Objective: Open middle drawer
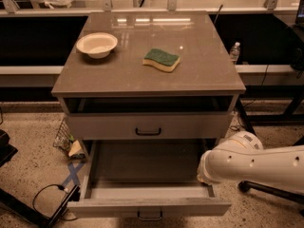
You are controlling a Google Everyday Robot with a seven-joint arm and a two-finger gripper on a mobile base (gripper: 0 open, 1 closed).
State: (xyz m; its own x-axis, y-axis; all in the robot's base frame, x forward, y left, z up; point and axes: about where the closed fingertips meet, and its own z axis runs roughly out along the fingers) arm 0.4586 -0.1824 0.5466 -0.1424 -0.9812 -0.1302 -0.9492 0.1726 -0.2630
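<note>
Gripper (203, 173): I see it at the tip of the white arm, low on the right, against the right side wall of the pulled-out drawer near its front corner. The wrist housing covers it, so I cannot tell whether the jaws are open or closed.
Arm (266, 167): it comes in from the right edge of my view, roughly level, its rounded joint ending just over the drawer's right rail.
Middle drawer (109, 206): it is pulled well out toward me. Its light-grey front sits low in my view with the small black handle (149, 216) at its centre. I see nothing but plain grey inside.
Upper drawer (104, 126): it has a taller grey front with a like black handle, and there is a dark gap between it and the top above.
Desk (204, 70): its brown top is glossy and catches the ceiling lights at the back.
Bowl (97, 43): pale and upright, it stands at the back left of the desk top.
Sponge (161, 60): green side up over yellow, it lies near the middle, well apart from the bowl.
Bottle (234, 52): a clear one stands behind the desk on the right.
Floor: speckled, with a blue tape cross (71, 175) and a black cable (42, 198) to the left of the open drawer.
</note>
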